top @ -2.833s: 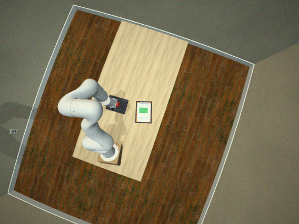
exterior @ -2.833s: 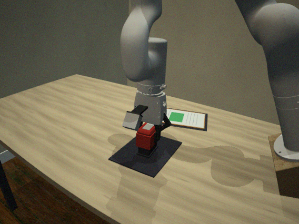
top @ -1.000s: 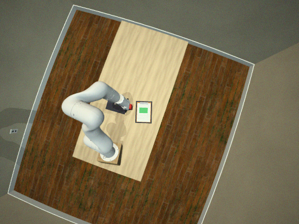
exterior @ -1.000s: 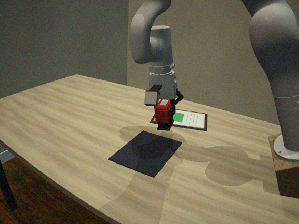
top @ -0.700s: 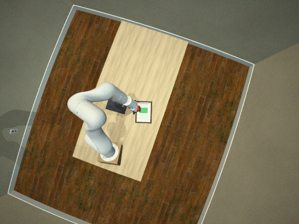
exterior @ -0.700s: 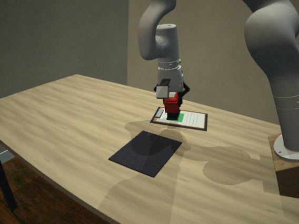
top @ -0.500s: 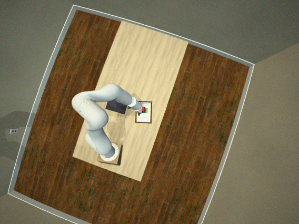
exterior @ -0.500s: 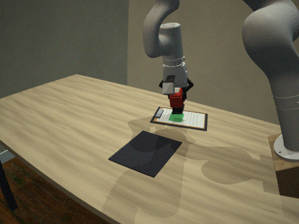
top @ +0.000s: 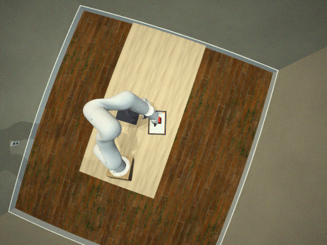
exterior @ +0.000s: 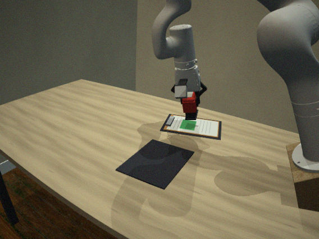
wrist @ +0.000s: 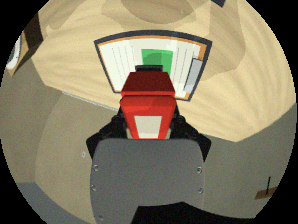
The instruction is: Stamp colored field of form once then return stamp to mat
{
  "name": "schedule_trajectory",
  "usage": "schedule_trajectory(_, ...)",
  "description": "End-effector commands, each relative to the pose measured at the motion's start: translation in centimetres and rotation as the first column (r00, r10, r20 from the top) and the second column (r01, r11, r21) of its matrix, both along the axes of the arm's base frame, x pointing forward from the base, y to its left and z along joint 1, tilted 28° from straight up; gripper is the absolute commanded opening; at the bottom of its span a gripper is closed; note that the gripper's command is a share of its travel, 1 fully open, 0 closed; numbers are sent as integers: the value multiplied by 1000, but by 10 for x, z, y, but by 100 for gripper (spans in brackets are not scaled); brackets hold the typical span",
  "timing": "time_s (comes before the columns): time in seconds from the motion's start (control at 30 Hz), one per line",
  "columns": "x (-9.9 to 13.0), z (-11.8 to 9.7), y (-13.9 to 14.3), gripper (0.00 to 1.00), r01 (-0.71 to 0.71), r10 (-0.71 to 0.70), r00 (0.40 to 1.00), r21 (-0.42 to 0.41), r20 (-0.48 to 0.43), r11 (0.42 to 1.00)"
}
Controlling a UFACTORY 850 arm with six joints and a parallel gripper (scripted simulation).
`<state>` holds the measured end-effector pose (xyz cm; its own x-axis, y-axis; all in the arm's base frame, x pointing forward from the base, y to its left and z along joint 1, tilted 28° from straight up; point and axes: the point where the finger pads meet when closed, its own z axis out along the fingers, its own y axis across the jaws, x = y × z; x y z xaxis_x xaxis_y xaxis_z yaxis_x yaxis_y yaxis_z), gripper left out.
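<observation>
Jaws pinch the red, rigid, spring-loaded block stamp [exterior: 189, 104] by its flanks, correctly avoiding the plunger top, above the green field [exterior: 188, 125] at 3 o'clock from the dark mat [exterior: 155, 163] in the top view.
</observation>
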<state>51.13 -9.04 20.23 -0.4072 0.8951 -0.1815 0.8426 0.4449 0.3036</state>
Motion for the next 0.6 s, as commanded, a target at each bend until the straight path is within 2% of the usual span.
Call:
schedule_trajectory(0.0,2,0,-1,34,-97,80,992,191,96,977)
schedule_trajectory(0.57,1,0,1,34,-97,80,992,191,96,977)
